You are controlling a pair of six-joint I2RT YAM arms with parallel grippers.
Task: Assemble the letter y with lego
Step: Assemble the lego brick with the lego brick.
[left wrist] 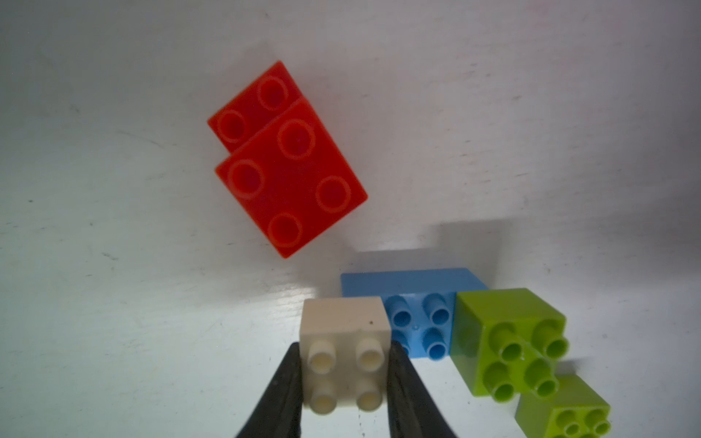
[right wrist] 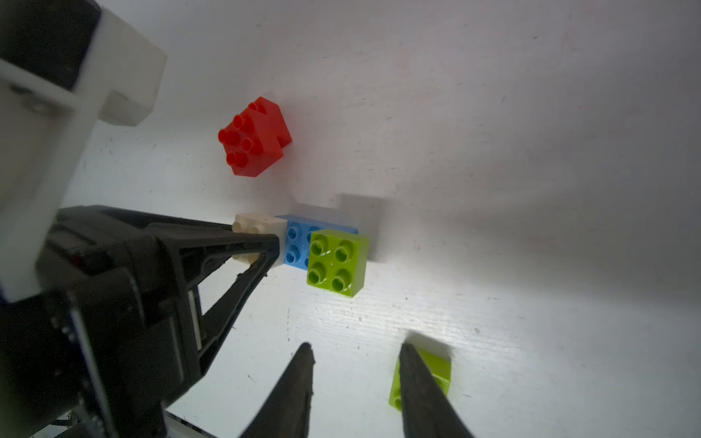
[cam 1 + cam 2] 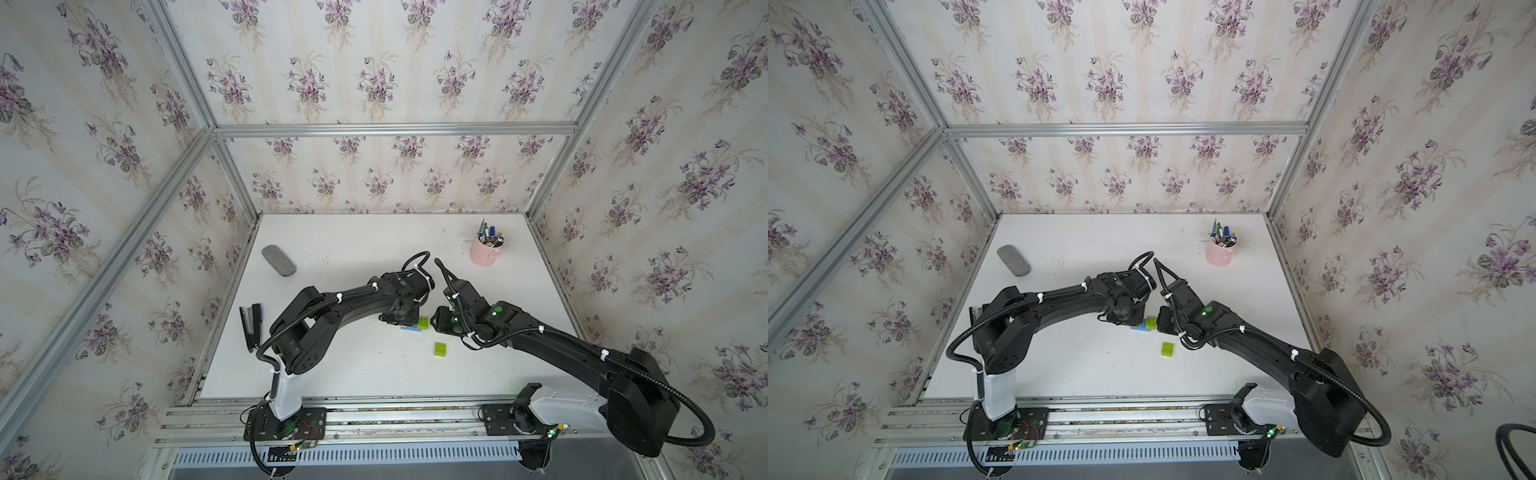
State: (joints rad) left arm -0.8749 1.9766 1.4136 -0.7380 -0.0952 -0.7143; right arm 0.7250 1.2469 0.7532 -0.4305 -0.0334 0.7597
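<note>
**Cream brick (image 1: 343, 330) pinched in my left gripper (image 1: 345, 345) at the blue's end**

My left gripper has its jaws clamped on two opposite sides of the cream brick, whose studs point up at my wrist camera. The brick is pressed against one end of the blue brick (image 1: 417, 282). I cannot tell whether it is seated on the blue's studs. A green brick (image 1: 493, 330) sits on top of the blue's other end, and four blue studs show bare between cream and green.

This group lies about mid-table (image 3: 353, 249), between my two wrists. In both top views only the green and a sliver of blue show past my left wrist.

The red pair (image 1: 288, 170), two red bricks stacked with an offset, rests on the table apart from the blue. In the top views it is hidden under my left arm.

A loose green brick (image 3: 440, 349) lies alone, near the blue on the side toward my bases.

My right gripper (image 2: 356, 347) hangs over the table just beside the group. Its jaws are parted and nothing is between them. The loose green brick shows partly behind one finger (image 2: 417, 379).

Farther out, a pink cup (image 3: 485, 253) of pens stands near the far right corner. A grey pad (image 3: 279, 260) lies far left, and a black stapler (image 3: 251, 326) lies by the left edge.
</note>
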